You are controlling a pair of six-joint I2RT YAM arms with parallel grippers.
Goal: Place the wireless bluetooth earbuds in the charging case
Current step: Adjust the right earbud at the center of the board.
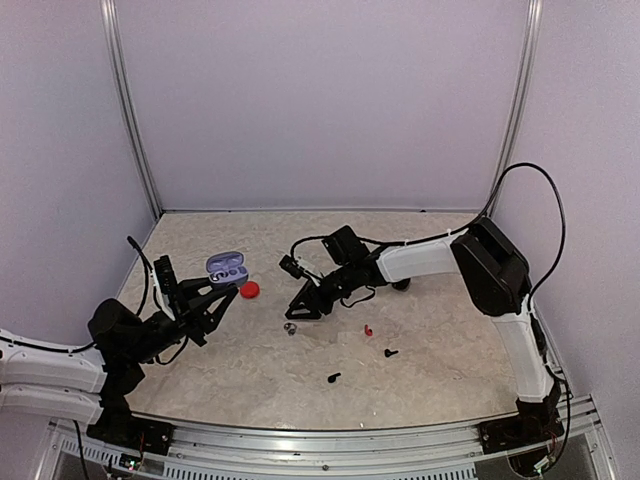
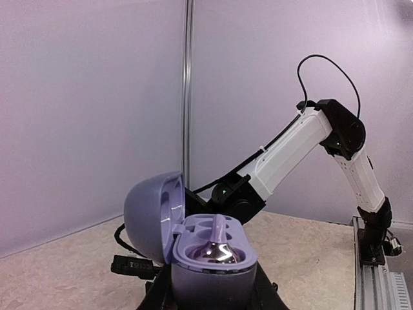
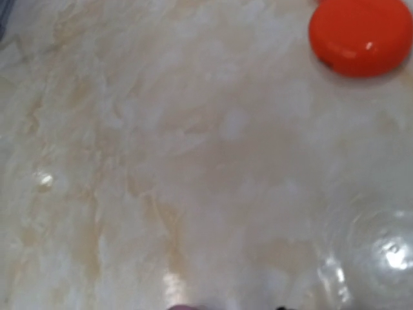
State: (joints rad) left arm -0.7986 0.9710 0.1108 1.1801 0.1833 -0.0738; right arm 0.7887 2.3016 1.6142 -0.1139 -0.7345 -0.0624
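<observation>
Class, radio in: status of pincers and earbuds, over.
Left pincer grips open lilac plastic case, one silvery earbud seated. Right pincer near loose grey earbud, part open. Nothing blocking.

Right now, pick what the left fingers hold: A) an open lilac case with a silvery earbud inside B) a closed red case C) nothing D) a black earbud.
A: the left fingers grip the lilac case, lid up, a silvery earbud seated inside.
</observation>
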